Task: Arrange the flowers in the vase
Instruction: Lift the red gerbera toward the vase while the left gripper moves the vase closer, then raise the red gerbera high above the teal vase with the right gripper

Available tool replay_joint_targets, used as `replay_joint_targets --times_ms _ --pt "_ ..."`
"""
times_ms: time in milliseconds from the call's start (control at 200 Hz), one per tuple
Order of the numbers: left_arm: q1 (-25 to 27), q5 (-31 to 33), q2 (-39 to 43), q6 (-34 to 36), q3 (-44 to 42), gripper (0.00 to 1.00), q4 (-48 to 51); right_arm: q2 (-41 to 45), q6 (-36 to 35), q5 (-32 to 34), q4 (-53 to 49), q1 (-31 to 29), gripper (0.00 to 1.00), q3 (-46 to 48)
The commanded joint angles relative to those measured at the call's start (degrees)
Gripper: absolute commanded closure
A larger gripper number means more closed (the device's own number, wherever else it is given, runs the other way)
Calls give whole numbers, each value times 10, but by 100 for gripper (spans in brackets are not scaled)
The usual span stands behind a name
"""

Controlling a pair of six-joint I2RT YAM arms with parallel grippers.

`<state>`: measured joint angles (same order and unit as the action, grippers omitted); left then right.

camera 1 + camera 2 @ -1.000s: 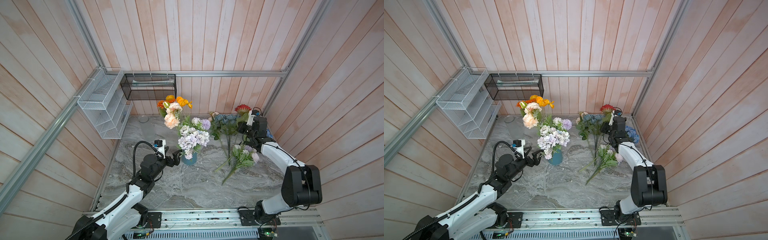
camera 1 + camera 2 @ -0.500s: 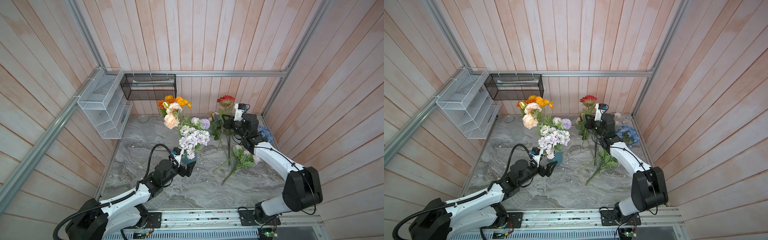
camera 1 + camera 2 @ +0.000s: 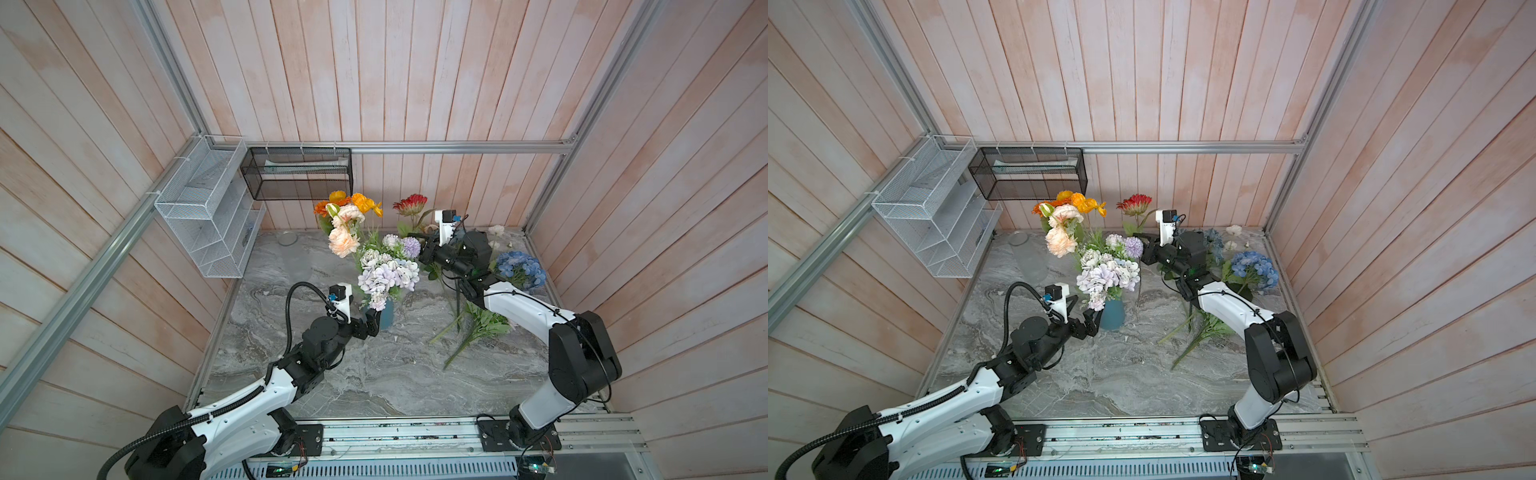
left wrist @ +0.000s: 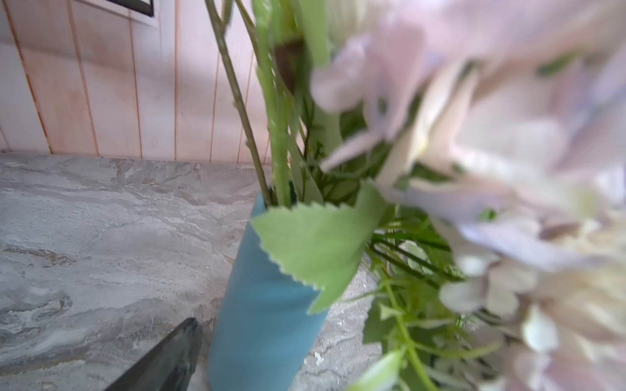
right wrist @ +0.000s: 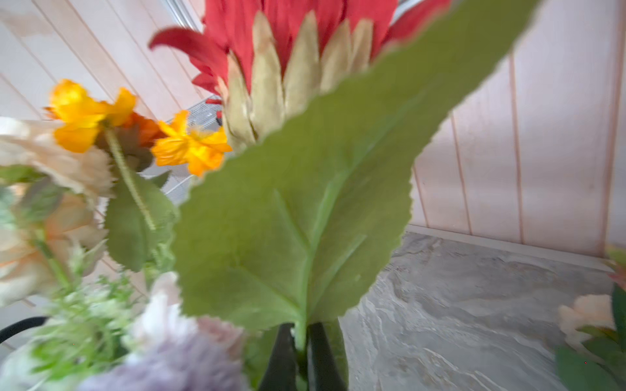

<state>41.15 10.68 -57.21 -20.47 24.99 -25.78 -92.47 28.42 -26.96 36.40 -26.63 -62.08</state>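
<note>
The right gripper [image 5: 301, 352] is clamped tight on the green stem of the red flower [image 3: 410, 204], pinching it just under a broad toothed leaf [image 5: 305, 220]. The bloom is held high near the back wall, just beside the bouquet [image 3: 388, 272] that already stands in the vase [image 3: 1113, 314].

The step in hand, as I judge it, is carrying this stem across and setting its foot into the vase mouth. To do it well, the arm should lift until the stem's lower end clears the lavender and white heads and come over above them. It should then lower straight down into a gap between the stems, not push sideways through the blooms, which could tip the narrow blue vase. The left gripper [image 3: 371, 323] is spread wide beside the vase. Its wrist view shows one finger just beside the blue wall, though I cannot tell whether the vase sits between the jaws. Closing lightly there would steady it for the insertion.

The red flower has layered scarlet petals over pale tan sepals on a thin stem — top-heavy, and likely to lean once released. Yet to go in, on the marble table [image 3: 374, 386]: a blue hydrangea [image 3: 517, 268] and loose stems [image 3: 478, 328] lying flat under the right arm
</note>
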Motion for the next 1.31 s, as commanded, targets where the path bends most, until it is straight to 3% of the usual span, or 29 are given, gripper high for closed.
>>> replay_joint_targets --times_ms 0,465,780,1060,1300 --pt "-11 -15 -10 -9 33 0 -26 29 11 -31 52 -9 100 32" --pt "-71 3 42 -20 16 0 26 93 19 -12 56 -49 100 86" --pt "-98 -43 21 8 41 0 -6 106 7 31 48 -61 100 87" --pt "-133 -33 2 -15 52 0 -9 152 -7 101 17 4 100 92" --pt "-144 -46 9 -24 55 0 -6 130 14 102 90 46 100 79"
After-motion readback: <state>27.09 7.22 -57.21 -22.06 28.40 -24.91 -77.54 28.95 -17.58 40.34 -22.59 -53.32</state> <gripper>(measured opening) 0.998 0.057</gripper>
